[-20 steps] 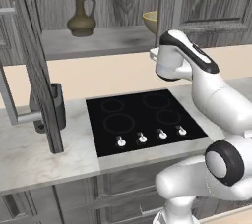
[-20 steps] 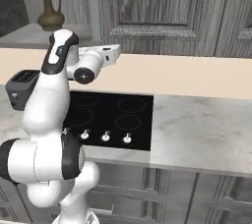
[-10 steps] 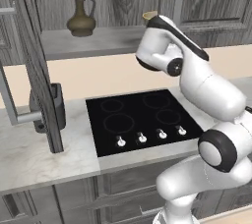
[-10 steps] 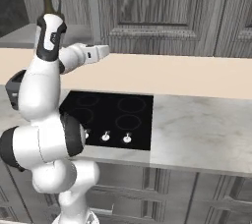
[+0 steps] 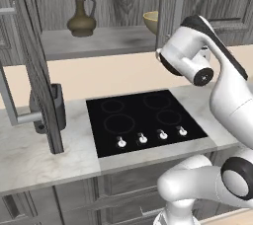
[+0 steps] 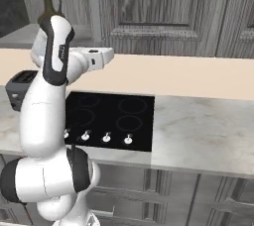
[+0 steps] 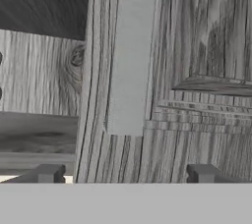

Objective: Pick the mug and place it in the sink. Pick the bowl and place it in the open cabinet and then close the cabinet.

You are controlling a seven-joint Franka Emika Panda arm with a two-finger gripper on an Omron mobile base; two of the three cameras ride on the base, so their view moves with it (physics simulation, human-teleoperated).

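- Grey woodgrain kitchen; marble counter (image 5: 29, 157) carries 1 black cooktop (image 5: 143, 120).
- Open cabinet (image 5: 99, 41) shelf holds 1 brown jug (image 5: 81, 17), then the bowl (image 5: 152, 20), already placed.
- Claw (image 7: 125, 176), spread wide and empty, faces the door's silver handle (image 7: 130, 51).
- Risk: the spread tips may slide off the handle, leaving the door ajar.
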